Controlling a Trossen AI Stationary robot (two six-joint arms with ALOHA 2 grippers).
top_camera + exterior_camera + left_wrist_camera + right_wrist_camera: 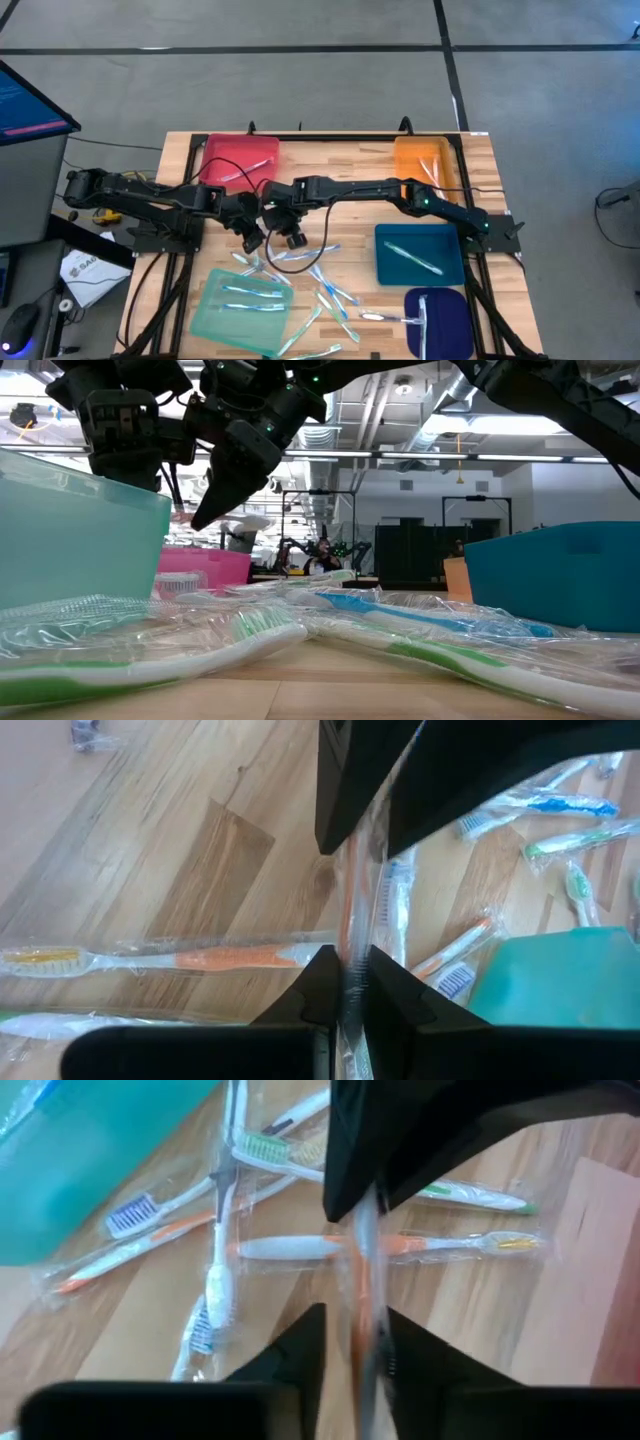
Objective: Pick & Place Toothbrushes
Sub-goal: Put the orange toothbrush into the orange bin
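Both grippers meet above the table's middle, left gripper [252,238] and right gripper [290,237]. One wrapped toothbrush with an orange handle [350,920] spans between them, and the left gripper is shut on one end of it while the right one is still closing on the other. In the left wrist view, my left gripper [348,992] shows at the bottom and the right one's fingers [335,810] at the top. The right wrist view shows my right gripper [355,1350] and the same toothbrush [362,1270]. Several more wrapped toothbrushes [325,290] lie flat on the wood below. My left gripper pinches one end of the wrapped toothbrush [350,970] between its two fingers, clear wrapper included. The toothbrush is lifted clear of the table and runs straight across to the other gripper. My right gripper is closing on the other end of the same toothbrush [365,1315] between its two fingers. That end is clear of the table too.
Five trays ring the work area: red [215,150] and orange [405,160] at the far side, blue [390,265] and dark blue [450,335] near right, light teal [205,310] near left. Each holds one or more toothbrushes. Loose toothbrushes [250,630] lie close to the near edge.
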